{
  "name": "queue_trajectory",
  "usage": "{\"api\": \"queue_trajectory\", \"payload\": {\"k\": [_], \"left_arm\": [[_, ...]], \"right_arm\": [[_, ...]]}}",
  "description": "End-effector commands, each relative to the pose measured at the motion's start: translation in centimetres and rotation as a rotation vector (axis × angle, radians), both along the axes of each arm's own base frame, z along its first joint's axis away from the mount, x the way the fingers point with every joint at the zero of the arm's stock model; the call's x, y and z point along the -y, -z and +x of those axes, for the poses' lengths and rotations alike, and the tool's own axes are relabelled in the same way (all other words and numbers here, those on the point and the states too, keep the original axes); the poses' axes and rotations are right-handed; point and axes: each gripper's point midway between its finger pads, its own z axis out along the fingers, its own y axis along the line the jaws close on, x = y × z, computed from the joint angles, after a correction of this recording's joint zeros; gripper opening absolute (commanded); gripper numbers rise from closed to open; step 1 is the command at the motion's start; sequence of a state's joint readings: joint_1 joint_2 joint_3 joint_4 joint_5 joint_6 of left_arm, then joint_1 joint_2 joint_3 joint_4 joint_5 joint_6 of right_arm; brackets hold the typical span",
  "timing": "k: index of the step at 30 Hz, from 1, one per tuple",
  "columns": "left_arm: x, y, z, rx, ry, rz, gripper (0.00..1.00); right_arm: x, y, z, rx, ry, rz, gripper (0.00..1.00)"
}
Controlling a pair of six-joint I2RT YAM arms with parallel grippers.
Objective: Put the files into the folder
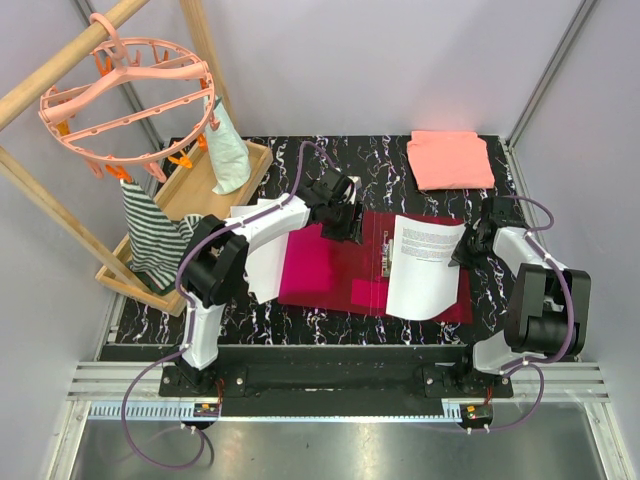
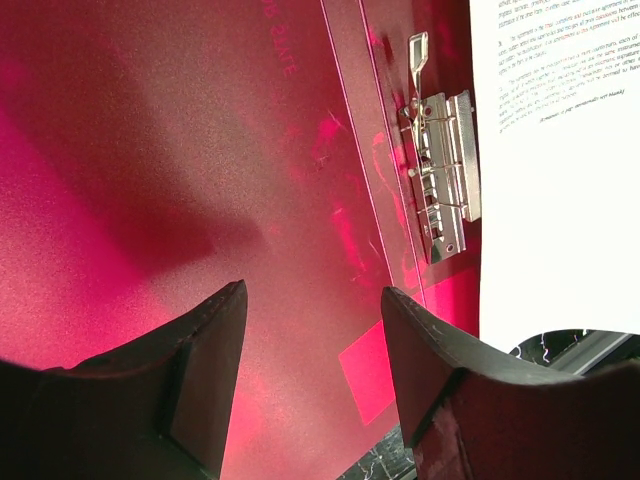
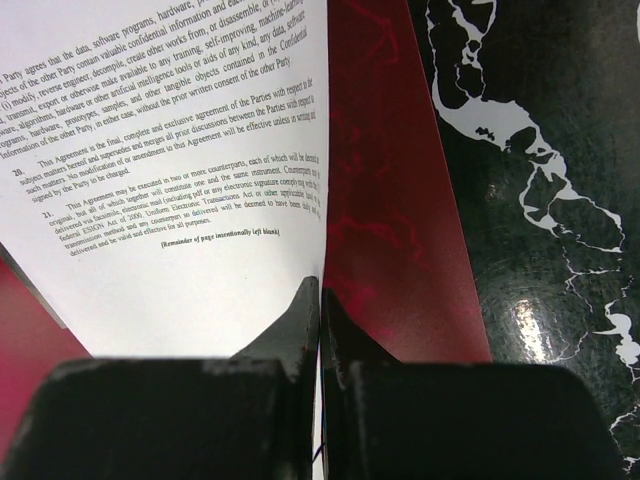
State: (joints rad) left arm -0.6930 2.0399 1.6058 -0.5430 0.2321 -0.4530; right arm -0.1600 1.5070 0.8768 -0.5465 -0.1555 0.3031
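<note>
Right gripper [image 3: 320, 292] pinches files [image 3: 170, 200] over folder [image 3: 390, 180].

Folder [image 2: 200, 150] matt plastic; clip [image 2: 445, 170] shiny metal; files [image 3: 180, 270] paper.

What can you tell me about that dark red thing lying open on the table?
It is a flat crimson folder, smooth like plastic, spread open on the black marbled table. A silver metal clip is fixed beside its central fold. A white printed sheet covers much of its right half, pinched at its edge by the right gripper. The left gripper hangs open over the bare left half.
</note>
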Motion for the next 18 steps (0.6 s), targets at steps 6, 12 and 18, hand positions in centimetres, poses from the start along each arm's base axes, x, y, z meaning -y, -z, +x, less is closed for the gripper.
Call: {"api": "queue_trajectory", "payload": {"k": [6,12,18], "left_arm": [[1.7,-2.0,1.0,0.052,0.03,-0.064,0.6],[1.7,-2.1,1.0,0.054,0.034,-0.066,0.6],[1.7,-2.1,0.9,0.052,0.037,-0.066,0.6]], "right_arm": [[1.2,-1.5,1.0,0.056,0.027,-0.056,0.0],[1.5,-1.7,1.0,0.058,0.037,-0.073,0.0],[0.8,-1.5,1.1,0.063,0.005,-0.036,0.0]]}}
